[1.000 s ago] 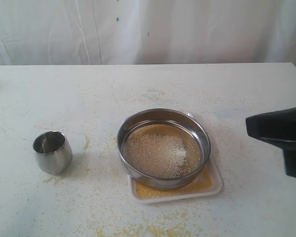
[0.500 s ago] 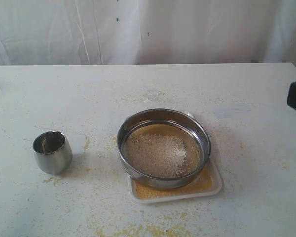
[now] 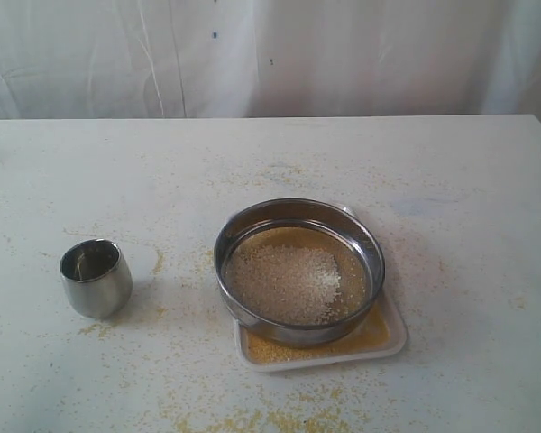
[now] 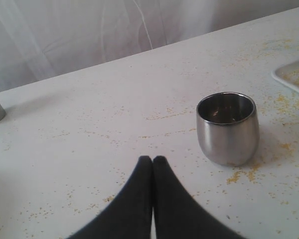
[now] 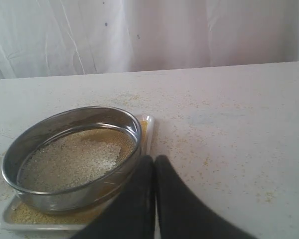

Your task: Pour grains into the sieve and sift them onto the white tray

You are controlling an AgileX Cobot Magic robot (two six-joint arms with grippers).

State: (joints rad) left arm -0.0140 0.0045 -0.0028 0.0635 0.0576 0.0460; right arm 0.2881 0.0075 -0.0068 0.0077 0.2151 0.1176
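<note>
The round steel sieve (image 3: 298,269) rests on the white tray (image 3: 392,338) in the middle of the table, with pale coarse grains (image 3: 284,283) lying on its mesh. Fine yellow grains (image 3: 365,336) cover the tray under it. Neither arm shows in the exterior view. My right gripper (image 5: 155,159) is shut and empty, beside the sieve (image 5: 72,154) and tray (image 5: 148,127). My left gripper (image 4: 153,159) is shut with nothing in it, a short way from the small steel cup (image 4: 227,127).
The small steel cup (image 3: 96,277) stands upright at the left of the table. Loose yellow grains (image 3: 252,419) are scattered over the tabletop, thickest near the front edge. A white curtain (image 3: 270,54) hangs behind the table.
The right arm has drawn back to the right and left the exterior view. Sieve, tray and cup have not moved.
</note>
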